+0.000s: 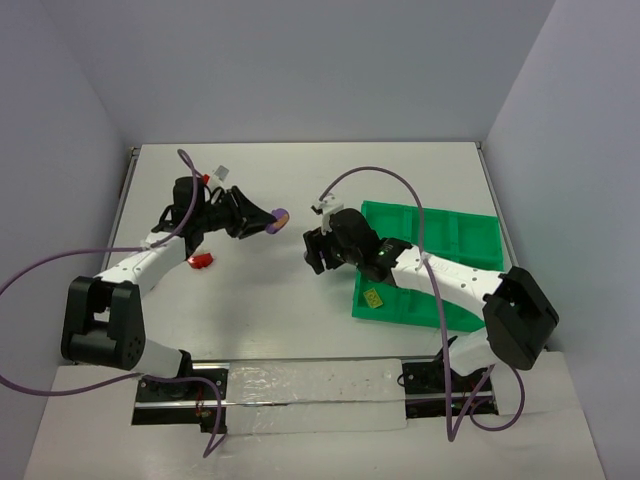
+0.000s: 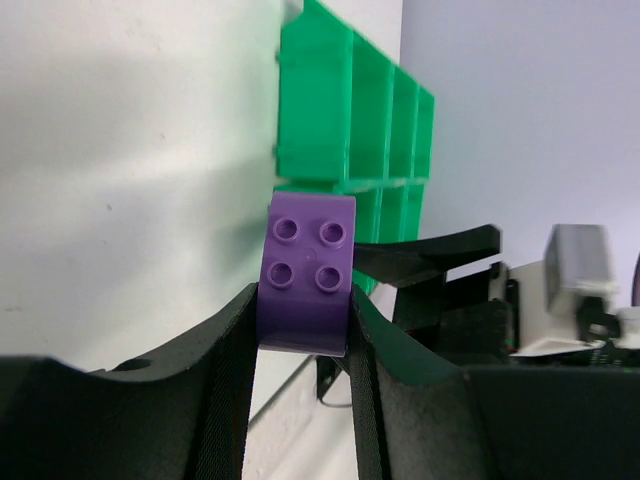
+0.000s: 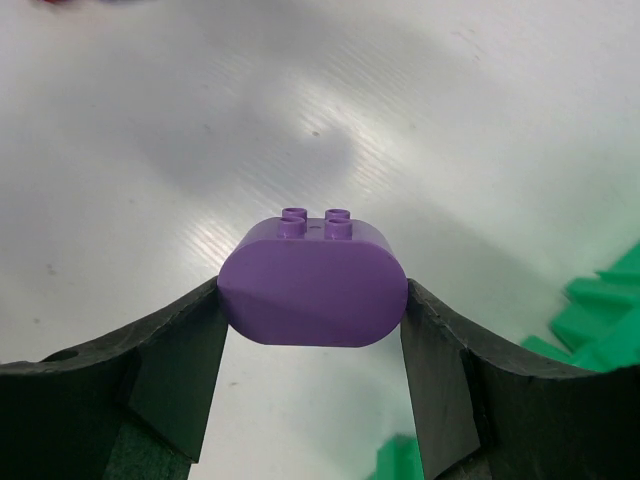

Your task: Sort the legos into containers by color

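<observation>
In the top view the left gripper [image 1: 266,219] is clamped on a purple brick [image 1: 281,215], held above the table [image 1: 300,180] a little toward 11 o'clock from its middle. The left wrist view shows what the top view cannot: this brick has a square top with four studs, and both fingers [image 2: 225,360] press on its sides. Beyond it, at 12 o'clock in that view, stands the green tray [image 2: 330,110] with its dividing walls.

The right gripper [image 1: 318,250] is near the tray, at 9 o'clock of it. From above, what it holds is hidden. Only the right wrist view tells it: the jaws are closed on a rounded purple brick [image 3: 312,285], studs on top, above bare table, with corners of the tray at 4 o'clock.

The top view alone shows a yellow-green brick [image 1: 374,298] lying in the tray's compartment at 7 o'clock, and a red brick [image 1: 203,262] on the table at 9 o'clock, close to the left arm.
</observation>
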You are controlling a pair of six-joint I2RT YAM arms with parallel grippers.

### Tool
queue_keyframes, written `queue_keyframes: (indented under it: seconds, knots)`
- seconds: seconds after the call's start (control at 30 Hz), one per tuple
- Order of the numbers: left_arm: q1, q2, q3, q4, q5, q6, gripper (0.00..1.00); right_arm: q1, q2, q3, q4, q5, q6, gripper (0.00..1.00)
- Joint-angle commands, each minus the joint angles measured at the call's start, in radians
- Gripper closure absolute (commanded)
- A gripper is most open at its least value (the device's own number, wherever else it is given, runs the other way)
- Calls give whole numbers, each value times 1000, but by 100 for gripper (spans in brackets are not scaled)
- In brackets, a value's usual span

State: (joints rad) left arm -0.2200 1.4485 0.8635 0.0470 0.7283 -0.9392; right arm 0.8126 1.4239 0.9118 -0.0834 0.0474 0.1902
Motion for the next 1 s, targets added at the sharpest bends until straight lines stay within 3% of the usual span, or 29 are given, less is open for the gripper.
queue_keyframes:
  seconds: [0.0,0.3,0.57,0.83,0.97]
  knots:
    - [31,-38,60,50,2,-29,100,-9,-19,4,-72,58,8,52]
    - [37,-21,139,-44,-18,41,100,-63,-91,71,-237,155,51,52]
    - [37,-10,145,-61,-14,65,100,-322,-344,37,-341,179,160,49]
    - [37,-18,123,-69,-18,76,100,-474,-307,80,-373,262,139,48]
    - [37,-30,117,-77,-30,83,100,-530,-322,55,-351,208,164,48]
